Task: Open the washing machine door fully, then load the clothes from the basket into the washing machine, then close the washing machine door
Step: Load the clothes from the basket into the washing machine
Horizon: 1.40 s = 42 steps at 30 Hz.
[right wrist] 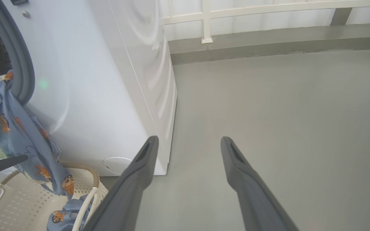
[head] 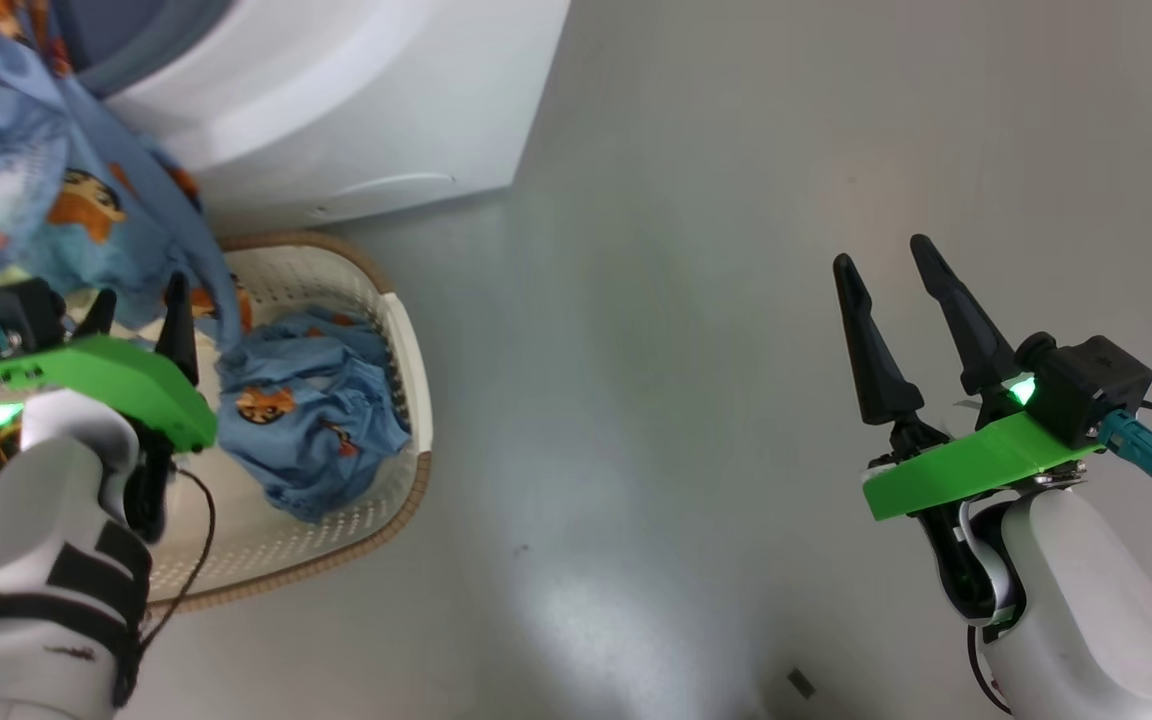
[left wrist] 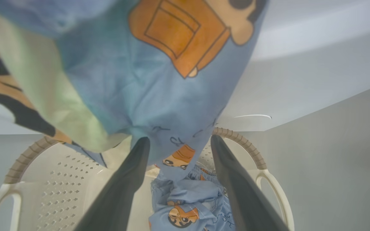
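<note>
Left end effector (head: 141, 290): found above the basket (head: 406, 340), fingers spread wide, nothing clamped; in the left wrist view (left wrist: 180, 138) the lower tail of a light blue printed garment (left wrist: 140, 80) is seen hanging between the two fingers; contact between cloth and fingers cannot be determined.

Right end effector (head: 883, 252): found open and empty, well apart from the basket, held over the bare grey floor (head: 686, 300); the same is confirmed in its own wrist view (right wrist: 189, 138).

Washing machine (head: 336, 100): white cabinet standing on the floor, its lower front corner just beside the basket's brown rim; the grey door seal (right wrist: 21, 64) is exposed in the right wrist view, with the dark drum behind it.

Clothes: one blue garment (right wrist: 18, 128) is draped over the lower edge of the seal and trails down the machine's front into the basket; a second crumpled blue bundle with orange character prints (head: 311, 420) is lying inside the basket against its right wall.

Basket: cream, perforated, set on the floor directly before the machine.

A white railing (right wrist: 207, 19) is noted along the far edge of the floor.
</note>
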Available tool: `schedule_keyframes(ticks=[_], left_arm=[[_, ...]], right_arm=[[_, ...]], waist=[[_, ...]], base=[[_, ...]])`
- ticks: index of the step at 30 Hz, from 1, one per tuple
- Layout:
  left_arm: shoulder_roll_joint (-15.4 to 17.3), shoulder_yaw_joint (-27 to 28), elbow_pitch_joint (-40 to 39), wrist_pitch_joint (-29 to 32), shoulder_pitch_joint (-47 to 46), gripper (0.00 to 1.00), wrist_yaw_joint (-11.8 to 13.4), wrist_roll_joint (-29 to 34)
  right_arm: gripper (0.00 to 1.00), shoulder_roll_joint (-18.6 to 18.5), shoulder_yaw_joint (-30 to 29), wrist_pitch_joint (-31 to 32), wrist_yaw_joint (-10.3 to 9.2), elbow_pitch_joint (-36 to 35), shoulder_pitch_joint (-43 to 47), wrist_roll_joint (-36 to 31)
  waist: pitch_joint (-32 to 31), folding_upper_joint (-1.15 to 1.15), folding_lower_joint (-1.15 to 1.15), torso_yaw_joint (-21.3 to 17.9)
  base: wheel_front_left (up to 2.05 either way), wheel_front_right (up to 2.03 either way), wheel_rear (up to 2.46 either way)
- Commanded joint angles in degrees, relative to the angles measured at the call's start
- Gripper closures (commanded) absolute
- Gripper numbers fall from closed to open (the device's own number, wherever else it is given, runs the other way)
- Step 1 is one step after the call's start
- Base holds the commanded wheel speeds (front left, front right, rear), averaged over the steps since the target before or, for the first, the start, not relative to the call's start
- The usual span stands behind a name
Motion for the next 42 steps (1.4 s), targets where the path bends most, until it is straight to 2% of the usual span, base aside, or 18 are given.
schedule_keyframes(ticks=[1, 7, 19, 20, 21, 32, 38, 42], left_arm=[[2.27, 0.8, -0.28, -0.18, -1.19, 0.0, -0.1, -0.65], [3.41, 1.33, 0.91, -1.09, -5.07, 0.0, 0.19, -1.39], [3.63, 3.21, 2.07, -3.51, -9.23, 0.0, 0.93, -2.91], [3.56, 3.29, 2.02, -3.64, -9.28, 0.45, 0.92, -2.9], [3.44, 3.4, 1.91, -3.73, -9.29, 0.99, 0.88, -2.95], [1.92, 4.5, -0.27, -3.96, -5.72, 1.0, 0.24, -3.42], [2.86, 6.11, -5.23, -3.97, -1.96, 1.0, 0.08, -1.91], [3.44, 8.29, -11.78, -3.98, 1.48, 1.0, 0.01, 0.1]], right_arm=[[0.0, -0.15, 0.74, -0.45, 0.25, -1.51, 0.02, -0.64], [0.0, 0.28, 0.69, -0.45, 0.25, -2.11, -0.38, -0.91], [0.0, 1.02, 0.92, -0.45, 0.25, -2.08, -1.22, -1.18], [0.0, 1.04, 0.87, -0.45, 0.25, -2.02, -1.25, -1.19], [0.0, 1.06, 0.8, -0.45, 0.25, -1.96, -1.27, -1.21], [0.0, 1.4, 1.43, -0.45, 0.25, -0.96, -1.32, -1.06], [0.0, 1.43, 1.72, -0.45, 0.25, -0.19, -1.02, -0.61], [0.0, 1.55, 1.74, -0.45, 0.25, 0.34, -0.3, -0.06]], waist=[[1.57, 0.0, -0.01, -1.16], [3.91, 0.0, -0.01, -1.79], [5.43, 0.0, -0.01, -2.4], [5.39, 0.0, -0.01, -2.33], [5.33, 0.0, -0.01, -2.2], [2.09, 0.0, -0.01, -0.2], [-0.81, 0.0, -0.01, 1.05], [-3.07, 0.0, -0.01, 2.14]], base=[[0.0, 0.0, 0.0], [0.0, 0.0, 0.0], [0.0, 0.0, 0.0], [0.0, 0.0, 0.0], [0.0, 0.0, 0.0], [0.0, 0.0, 0.0], [0.0, 0.0, 0.0], [0.0, 0.0, 0.0]])
